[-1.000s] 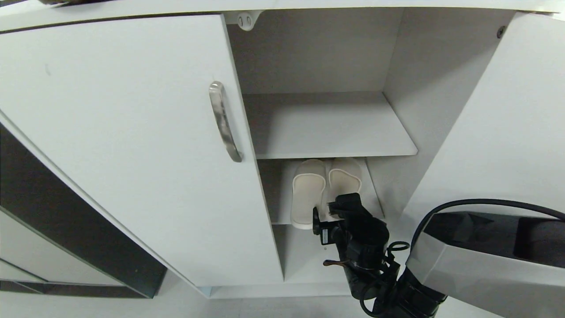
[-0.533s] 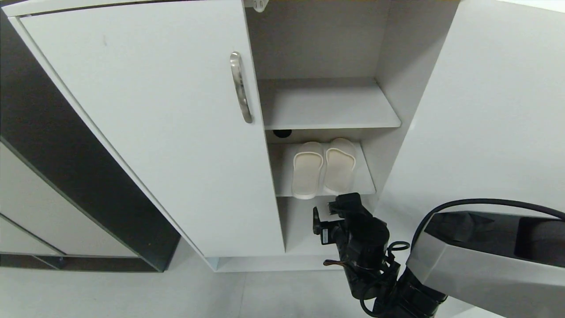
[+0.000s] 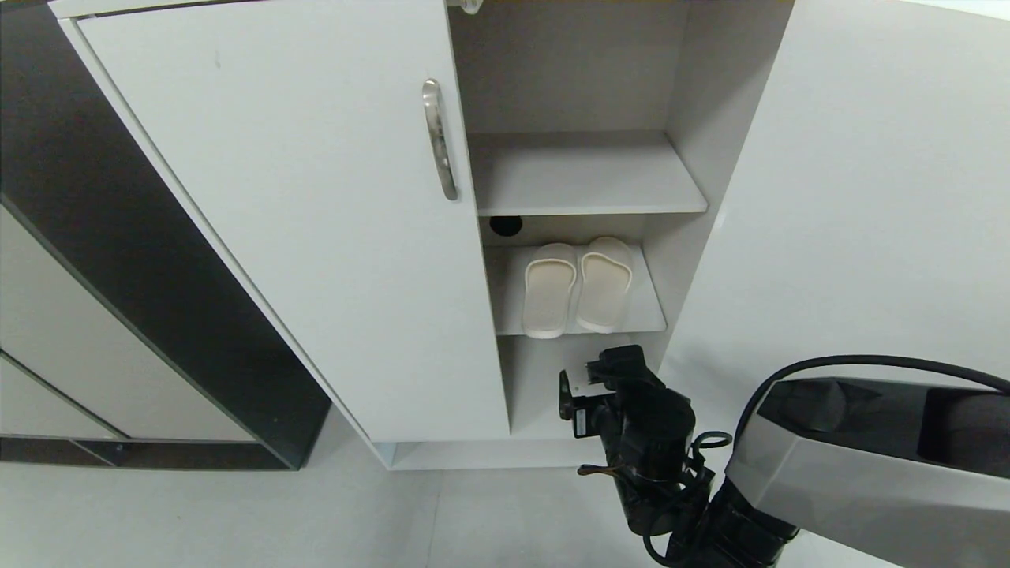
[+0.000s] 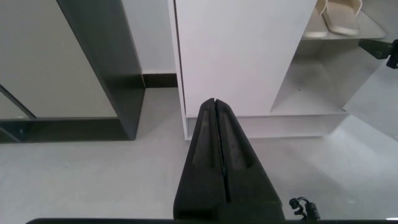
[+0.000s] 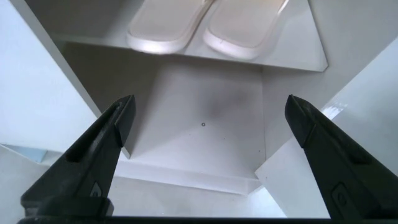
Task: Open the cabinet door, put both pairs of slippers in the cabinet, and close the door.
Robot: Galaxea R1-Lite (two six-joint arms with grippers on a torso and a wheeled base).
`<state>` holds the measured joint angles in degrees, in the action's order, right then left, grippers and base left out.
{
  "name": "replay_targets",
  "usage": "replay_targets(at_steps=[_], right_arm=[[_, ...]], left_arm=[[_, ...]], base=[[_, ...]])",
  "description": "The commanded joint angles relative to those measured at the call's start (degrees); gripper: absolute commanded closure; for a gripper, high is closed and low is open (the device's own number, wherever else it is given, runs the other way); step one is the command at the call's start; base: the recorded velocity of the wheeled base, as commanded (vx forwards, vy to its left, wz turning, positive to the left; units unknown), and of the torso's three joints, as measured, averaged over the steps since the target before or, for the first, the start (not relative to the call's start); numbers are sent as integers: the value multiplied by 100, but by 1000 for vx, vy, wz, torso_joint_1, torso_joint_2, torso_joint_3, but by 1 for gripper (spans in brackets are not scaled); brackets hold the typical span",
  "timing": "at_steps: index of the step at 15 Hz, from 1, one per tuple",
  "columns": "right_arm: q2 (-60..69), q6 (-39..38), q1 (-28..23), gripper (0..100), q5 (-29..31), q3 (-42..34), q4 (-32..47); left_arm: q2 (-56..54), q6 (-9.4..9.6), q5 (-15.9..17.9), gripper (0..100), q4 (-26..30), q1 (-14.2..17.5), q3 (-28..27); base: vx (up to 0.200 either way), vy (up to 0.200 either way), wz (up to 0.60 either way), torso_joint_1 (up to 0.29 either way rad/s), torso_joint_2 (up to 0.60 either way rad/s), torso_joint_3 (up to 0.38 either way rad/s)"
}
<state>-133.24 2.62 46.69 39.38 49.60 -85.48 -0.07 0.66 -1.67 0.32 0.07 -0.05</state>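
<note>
- While the right jaws hang released, spread wide with nothing between them, the bottom compartment (image 5: 205, 130) of the cabinet (image 3: 678, 118) lies straight ahead of them, close by.
- Just above and beyond those jaws is the middle shelf (image 3: 651, 315), which carries one pair of pale slippers (image 3: 578, 285).
- The two slippers lie side by side and touching, soles down. Their toes point to the back of the cabinet and their heels sit at the shelf's front edge, slightly over it.
- Higher and farther from the right jaws is the upper shelf (image 3: 584, 173). A dark round hole (image 3: 506, 226) shows in the back wall just under it.
- To the outer side of the right jaws, the open door (image 3: 852, 197) stands swung wide from the cabinet.
- To their inner side is the closed door (image 3: 300, 197), whose metal handle (image 3: 439, 140) stands upright near its edge, well above the jaws.
- The left jaws are clenched flat against each other, grasping nothing, and hang over the grey floor (image 4: 93, 174).
- Ahead of the left jaws stands the foot of the closed door, with a dark panel (image 4: 102, 56) off to one side; the slippers lie far beyond them.
</note>
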Motion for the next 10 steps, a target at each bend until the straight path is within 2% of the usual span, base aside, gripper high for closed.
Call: replay_targets(at_steps=[1, 5, 10], right_arm=[[-26, 2, -2, 0, 0, 14, -4], [-61, 2, -2, 0, 0, 23, -4], [-97, 10, -2, 0, 0, 23, -13]], left_arm=[[7, 4, -9, 100, 3, 1, -4], [7, 4, 0, 100, -5, 1, 5], [7, 4, 0, 100, 3, 1, -4]], base=[[0, 0, 0, 0, 0, 0], [0, 0, 0, 0, 0, 0], [0, 0, 0, 4, 0, 166]])
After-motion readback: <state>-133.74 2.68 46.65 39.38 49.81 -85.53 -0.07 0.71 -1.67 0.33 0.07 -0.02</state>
